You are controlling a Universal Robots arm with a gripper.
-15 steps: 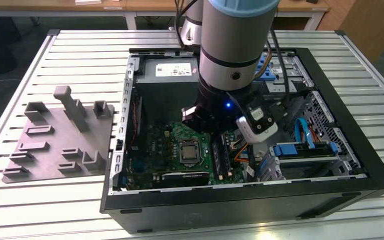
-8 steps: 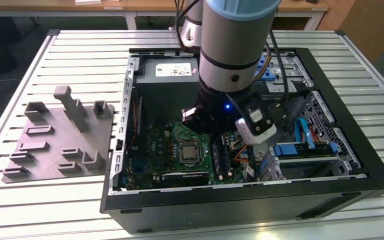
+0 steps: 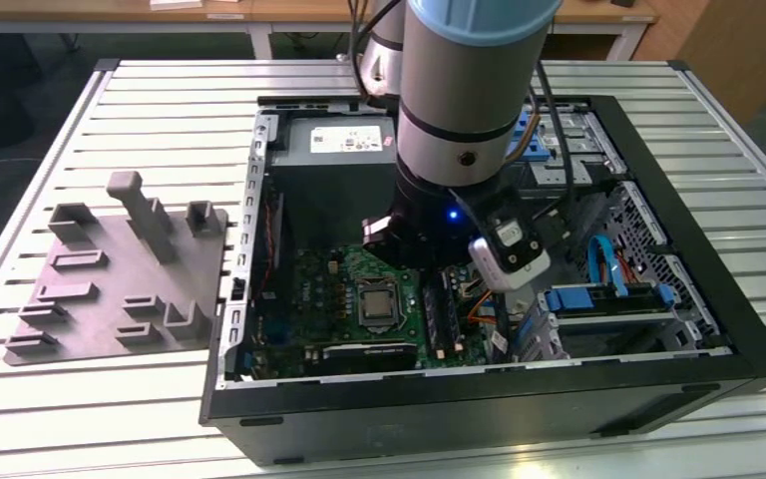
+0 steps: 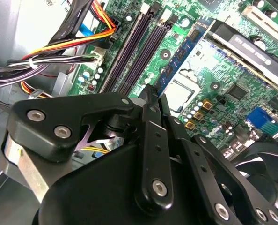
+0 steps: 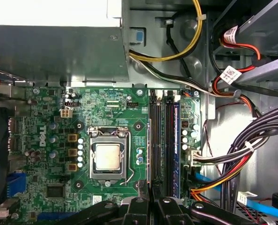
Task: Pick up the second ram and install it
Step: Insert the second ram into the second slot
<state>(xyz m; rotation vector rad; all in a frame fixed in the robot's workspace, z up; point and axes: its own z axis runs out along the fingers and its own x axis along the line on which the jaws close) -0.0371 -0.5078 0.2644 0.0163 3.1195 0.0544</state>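
We judge insertion is in hand: black linkage gripper [image 4: 155, 92] over dark motherboard memory slots [image 5: 158, 140] (jaw state: nearly closed), square alignment needed.

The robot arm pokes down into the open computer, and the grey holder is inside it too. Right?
Not quite. In the exterior view the grey holder lies outside the computer case, on the slatted table beside it. The arm does reach into the case.
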